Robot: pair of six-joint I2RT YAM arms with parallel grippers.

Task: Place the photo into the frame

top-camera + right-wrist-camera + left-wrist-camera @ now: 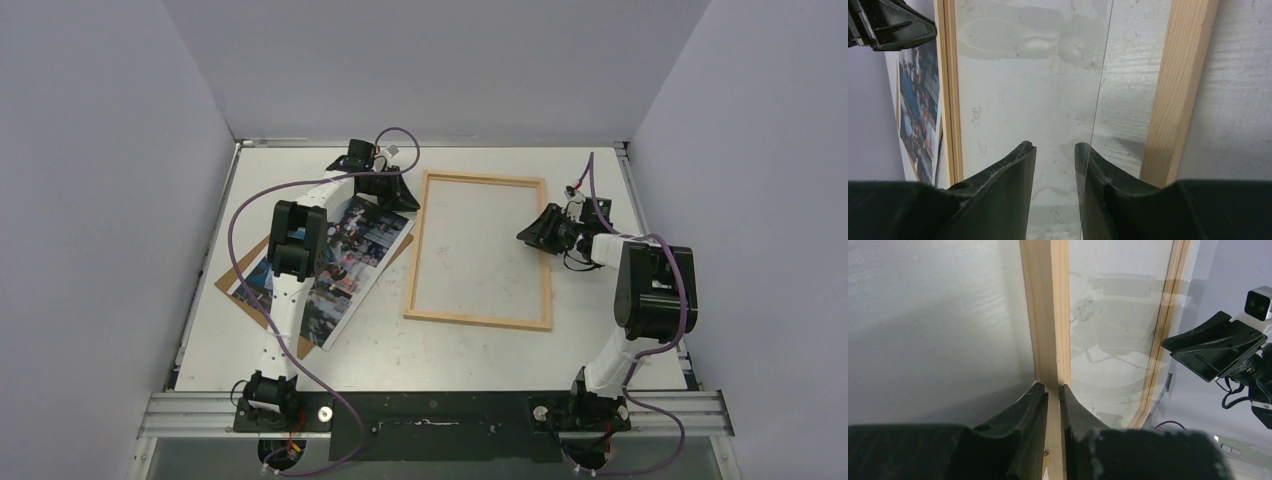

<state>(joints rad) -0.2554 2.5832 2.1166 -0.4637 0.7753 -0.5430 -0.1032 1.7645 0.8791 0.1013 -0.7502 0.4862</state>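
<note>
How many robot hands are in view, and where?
2. The left black two-finger hand pinches the left bar of the thin light-wood rectangular frame, near its far corner. The right hand is open over the frame's inner area, near its right bar.

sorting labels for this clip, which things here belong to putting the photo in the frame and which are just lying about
Part of the job:
- the photo
- the frame, one bar clamped in the left pincer

Just lying about:
- the brown backing board, under the photo
</note>
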